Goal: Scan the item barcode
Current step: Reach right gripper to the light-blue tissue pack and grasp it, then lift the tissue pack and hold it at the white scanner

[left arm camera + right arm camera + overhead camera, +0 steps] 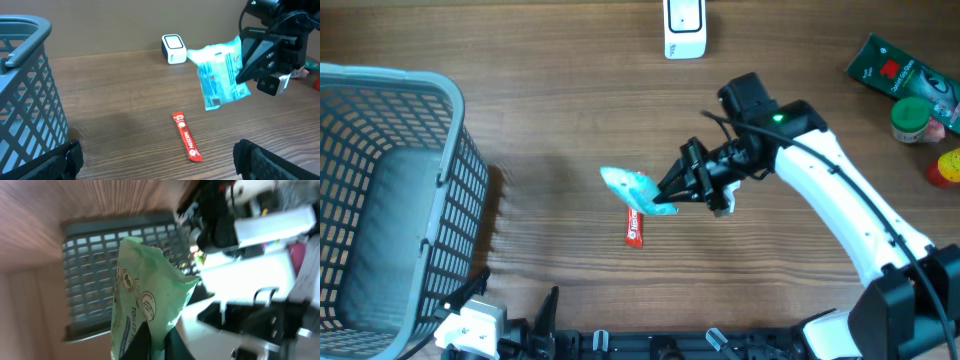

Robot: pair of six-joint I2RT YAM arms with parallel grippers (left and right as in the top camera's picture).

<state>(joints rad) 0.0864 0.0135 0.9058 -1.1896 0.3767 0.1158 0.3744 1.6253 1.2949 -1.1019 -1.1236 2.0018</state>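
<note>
The overhead camera looks straight down on the counter (570, 120). The left wrist camera looks low across it. The right wrist camera is close and tilted. All three share the basket (390, 76) and the pouch (635, 190).

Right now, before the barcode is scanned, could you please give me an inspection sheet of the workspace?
Surface: wooden table, brown grain.
Job's things: pale blue packet held above the table; white scanner at the far edge; red sachet lying flat.
Clutter: grey basket at the left; green pouch and green-lidded jar at the far right.
Grippers: right gripper shut on the packet; left gripper open, holding nothing.
Cables: black cable along the right arm.
Surroundings: blurred equipment, too unclear to name.
</note>
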